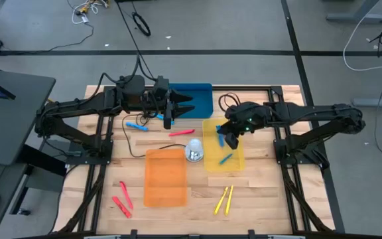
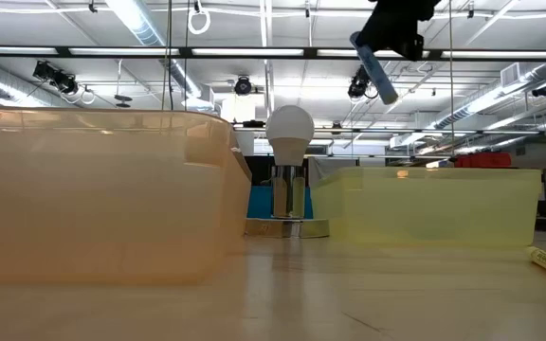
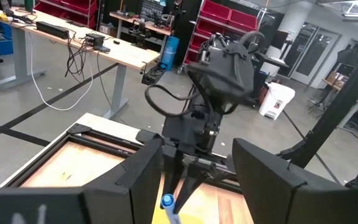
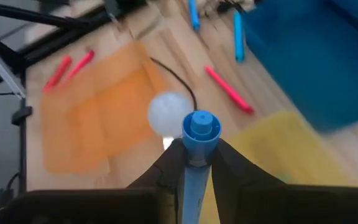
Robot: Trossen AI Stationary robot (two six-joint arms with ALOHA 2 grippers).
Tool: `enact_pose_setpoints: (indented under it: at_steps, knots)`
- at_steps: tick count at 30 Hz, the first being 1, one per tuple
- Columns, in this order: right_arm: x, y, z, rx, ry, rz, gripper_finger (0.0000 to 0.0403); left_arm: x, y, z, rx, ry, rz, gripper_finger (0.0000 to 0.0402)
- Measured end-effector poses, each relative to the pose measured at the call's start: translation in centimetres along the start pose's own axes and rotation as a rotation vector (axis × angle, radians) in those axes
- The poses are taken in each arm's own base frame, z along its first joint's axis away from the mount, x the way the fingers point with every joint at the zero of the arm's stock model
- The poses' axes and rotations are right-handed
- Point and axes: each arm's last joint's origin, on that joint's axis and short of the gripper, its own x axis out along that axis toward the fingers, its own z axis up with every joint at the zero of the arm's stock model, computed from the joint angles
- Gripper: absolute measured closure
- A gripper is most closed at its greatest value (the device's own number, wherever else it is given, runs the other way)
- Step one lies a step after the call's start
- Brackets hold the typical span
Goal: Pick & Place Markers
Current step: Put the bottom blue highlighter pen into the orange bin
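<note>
High view: we see the wooden slatted tabletop (image 1: 257,199) from above. The right gripper (image 1: 231,138) hangs over the 12 o'clock end of the translucent yellow rectangular plastic tray (image 1: 237,162), its jaws clenched on a short light-blue marker (image 1: 221,139); a second light-blue marker (image 1: 225,159) lies inside that tray. The left gripper (image 1: 168,119) sits at the 9 o'clock edge of the blue rectangular tray (image 1: 201,99), jaws parted and holding nothing. At 9 o'clock of the yellow tray stands a small lamp with a white globe on a shiny metal base (image 1: 194,151), then a translucent orange rectangular tray (image 1: 166,176). We note loose markers on the tabletop: a red one (image 1: 181,133), two red ones (image 1: 123,199) at 7 o'clock and two yellow ones (image 1: 224,199) at 5 o'clock.

Low view: the held marker (image 2: 374,70) hangs tilted above the yellow tray (image 2: 425,204).

Left wrist view: we see the right gripper (image 3: 174,200) with the marker's blue cap (image 3: 167,201).

Right wrist view: the marker (image 4: 197,149) is pinched between both fingers (image 4: 166,171), the lamp globe (image 4: 166,113) just beyond its cap.
</note>
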Motion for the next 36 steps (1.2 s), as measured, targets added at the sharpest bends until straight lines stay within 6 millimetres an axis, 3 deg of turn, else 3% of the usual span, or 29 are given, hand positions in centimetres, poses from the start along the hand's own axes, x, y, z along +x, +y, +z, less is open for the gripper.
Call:
enact_pose_setpoints:
  at_steps: [21,30,36]
  knots:
    - [-1.7,-0.7,3.1,-0.168,-0.253,0.166,0.035,0.0,0.0,0.0,-0.002,0.0,0.0,0.02]
    - [-5.7,0.6,6.1,-0.205,-0.337,0.174,0.0353,0.0,-0.4,0.2,0.045,-0.015,-0.064,0.02]
    - [-7.0,0.9,6.9,-0.221,-0.364,0.169,0.0353,-0.1,-0.7,0.4,0.057,-0.033,-0.12,0.0193]
